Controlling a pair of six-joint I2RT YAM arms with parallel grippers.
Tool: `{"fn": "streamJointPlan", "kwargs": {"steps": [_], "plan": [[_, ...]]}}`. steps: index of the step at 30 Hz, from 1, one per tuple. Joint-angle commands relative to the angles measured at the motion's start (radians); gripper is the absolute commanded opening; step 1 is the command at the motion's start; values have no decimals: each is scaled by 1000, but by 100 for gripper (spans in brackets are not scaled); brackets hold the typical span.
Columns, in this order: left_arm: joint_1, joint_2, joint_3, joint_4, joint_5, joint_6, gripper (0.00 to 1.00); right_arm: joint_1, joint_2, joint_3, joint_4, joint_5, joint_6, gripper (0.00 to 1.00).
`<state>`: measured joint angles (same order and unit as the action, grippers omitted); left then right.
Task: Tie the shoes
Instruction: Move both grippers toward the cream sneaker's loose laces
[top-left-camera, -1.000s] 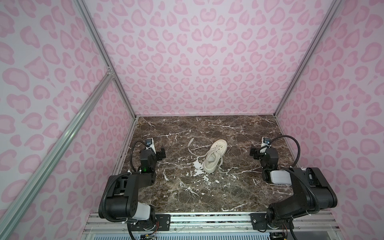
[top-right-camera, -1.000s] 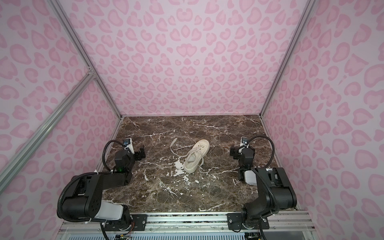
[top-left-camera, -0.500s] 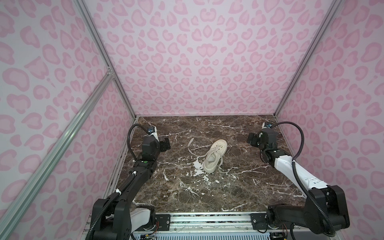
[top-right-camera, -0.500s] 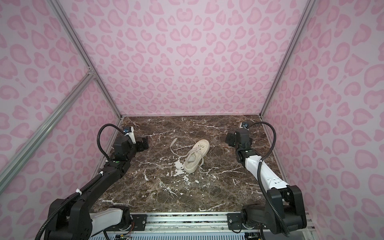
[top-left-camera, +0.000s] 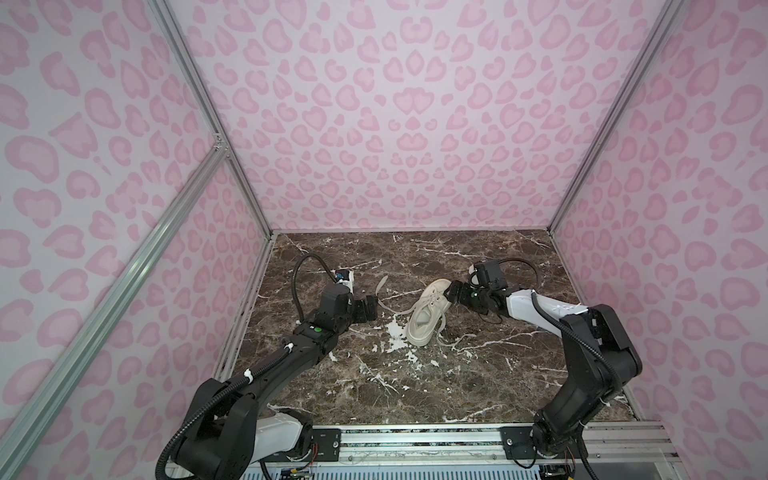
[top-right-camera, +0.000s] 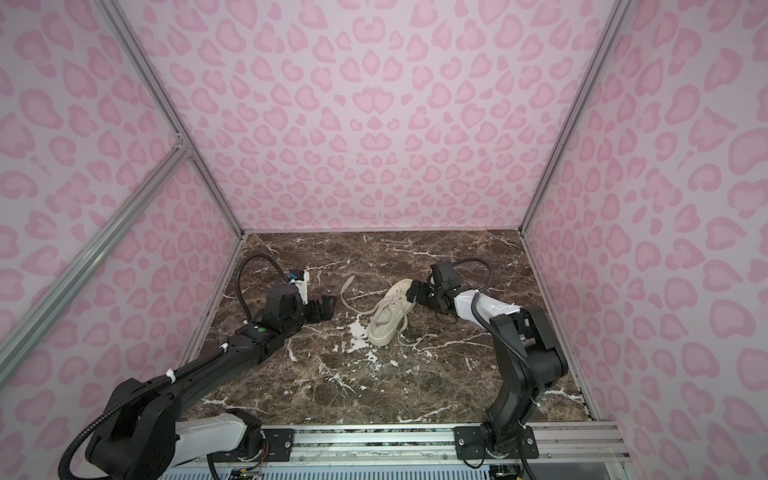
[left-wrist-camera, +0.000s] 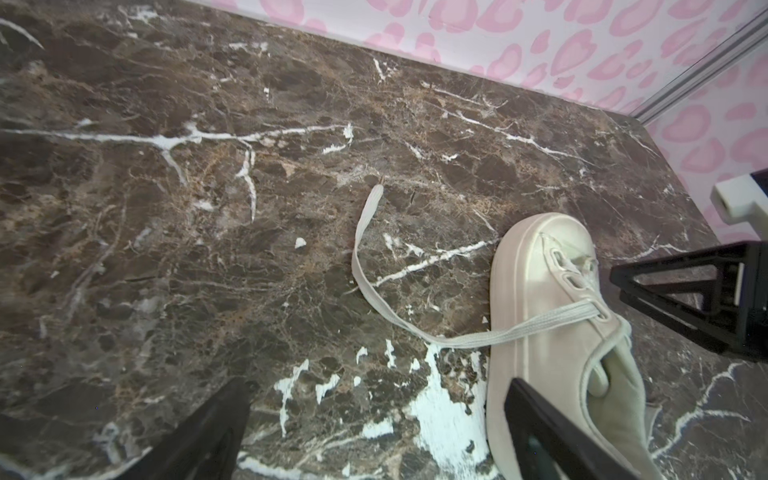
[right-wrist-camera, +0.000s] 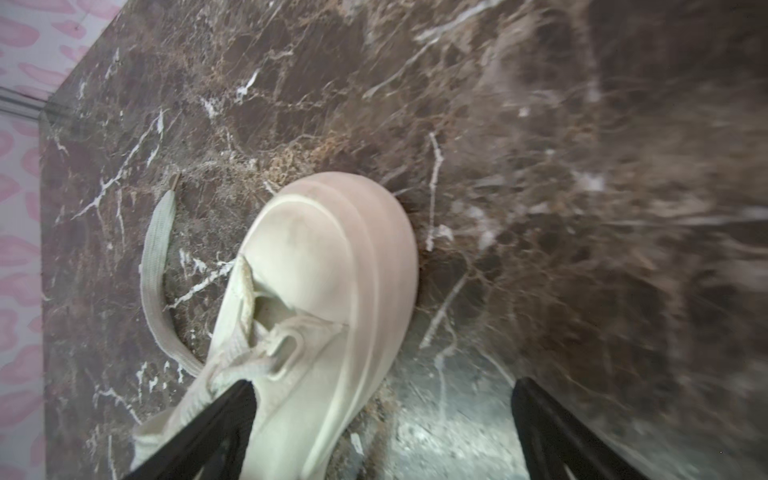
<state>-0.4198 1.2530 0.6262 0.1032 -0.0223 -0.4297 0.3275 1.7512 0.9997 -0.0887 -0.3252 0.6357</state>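
Observation:
A cream shoe (top-left-camera: 428, 311) (top-right-camera: 388, 311) lies mid-table in both top views, toe toward the back right, its laces untied. One flat lace (top-left-camera: 381, 291) (left-wrist-camera: 361, 249) (right-wrist-camera: 153, 257) trails left of the shoe and curls toward the back. Another loose lace (top-left-camera: 442, 332) lies on the shoe's right side. My left gripper (top-left-camera: 368, 309) (top-right-camera: 324, 307) (left-wrist-camera: 378, 399) is open, raised over the table just left of the shoe (left-wrist-camera: 548, 311), near that lace. At the toe (right-wrist-camera: 332, 257), my right gripper (top-left-camera: 453, 295) (top-right-camera: 415, 291) (right-wrist-camera: 384, 395) is open; one finger (right-wrist-camera: 232, 415) is over the lacing, the other over bare table.
The brown marble table (top-left-camera: 415, 382) has white chipped patches (top-left-camera: 397, 332) beside the shoe. Pink patterned walls (top-left-camera: 395, 124) close in the back and both sides, with aluminium posts (top-left-camera: 582, 174) at the corners. A metal rail (top-left-camera: 415, 440) runs along the front edge.
Both arms have unfolded from near the front corners and reached in to the shoe, the left to its left side, the right to its toe. The shoe and laces have not moved.

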Motion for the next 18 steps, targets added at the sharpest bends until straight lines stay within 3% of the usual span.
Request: {"fn": "streamJointPlan", "kwargs": {"steps": [1,14,18], "plan": [[-9,9,-14,19,25,-44,98,10,58,37,46,-107,6,98],[-18,22,-15,-1,15,-62,98,72,280,306,6,-287,-34,98],[-17,41,1,-18,21,-67,98,83,302,366,-60,-263,-47,97]]}}
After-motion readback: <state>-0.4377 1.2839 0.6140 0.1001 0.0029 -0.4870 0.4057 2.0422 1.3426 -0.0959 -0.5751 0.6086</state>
